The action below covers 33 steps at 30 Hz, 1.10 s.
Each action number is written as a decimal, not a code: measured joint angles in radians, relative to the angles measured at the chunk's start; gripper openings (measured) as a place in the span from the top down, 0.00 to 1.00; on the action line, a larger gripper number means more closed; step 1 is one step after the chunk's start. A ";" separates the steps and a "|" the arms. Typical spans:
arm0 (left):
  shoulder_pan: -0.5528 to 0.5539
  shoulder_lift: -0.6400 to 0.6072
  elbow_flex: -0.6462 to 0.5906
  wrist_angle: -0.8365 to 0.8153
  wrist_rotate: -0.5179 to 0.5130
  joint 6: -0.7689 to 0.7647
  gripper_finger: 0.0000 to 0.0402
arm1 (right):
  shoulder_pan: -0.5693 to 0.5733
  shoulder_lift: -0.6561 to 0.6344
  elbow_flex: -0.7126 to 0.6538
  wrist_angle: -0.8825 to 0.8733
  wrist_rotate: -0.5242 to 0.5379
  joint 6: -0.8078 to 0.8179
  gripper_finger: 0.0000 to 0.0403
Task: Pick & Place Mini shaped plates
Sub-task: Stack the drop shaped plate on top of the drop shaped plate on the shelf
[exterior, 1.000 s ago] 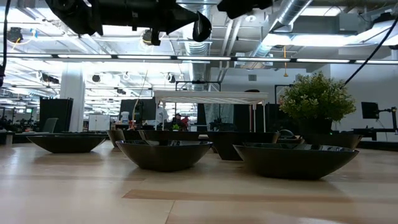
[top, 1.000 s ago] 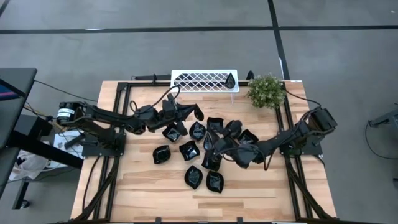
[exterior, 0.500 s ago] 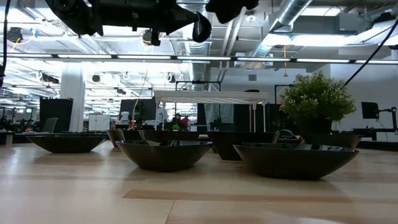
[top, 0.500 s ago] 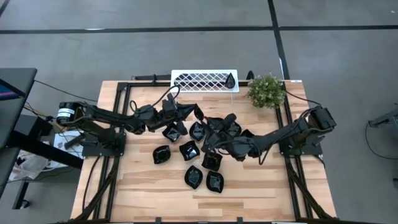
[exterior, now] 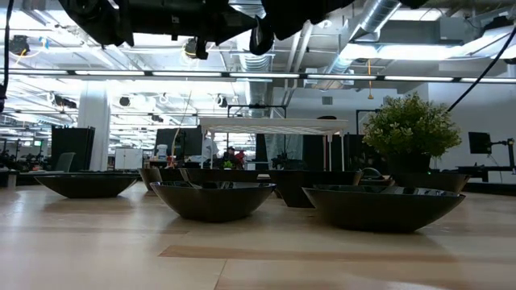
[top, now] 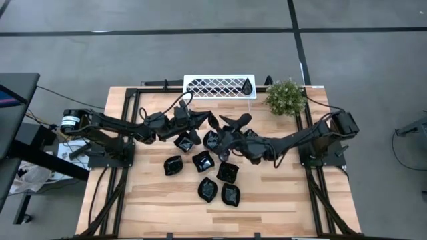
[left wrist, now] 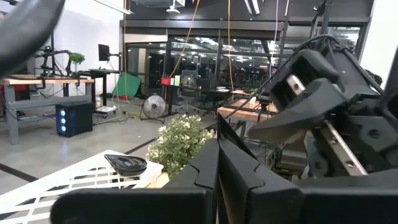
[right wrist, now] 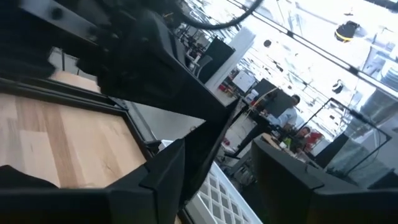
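Left gripper clenching on one mini plate, holding it on edge above table centre. Right gripper hovering just beside it, fingers spread, gripping nothing. Remaining plates sitting clustered mid-table, except one on the white rack; front wood strip lying bare. White lattice rack and potted plant lining back edge. No legible writing.
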 joint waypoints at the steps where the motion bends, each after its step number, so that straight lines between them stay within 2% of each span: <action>1: 0.000 0.000 0.000 0.000 0.000 0.000 0.97 | -0.002 0.000 0.000 0.000 0.000 0.002 0.55; 9: 0.000 0.000 0.000 0.001 0.000 0.000 0.98 | -0.026 0.000 0.000 0.000 -0.005 0.005 0.58; 30: -0.003 -0.001 0.000 0.018 0.001 0.000 0.97 | -0.025 0.000 0.000 0.000 -0.004 0.043 0.76; 33: -0.003 -0.001 0.000 0.028 0.031 -0.008 0.97 | -0.024 0.000 0.000 0.000 -0.004 0.058 0.78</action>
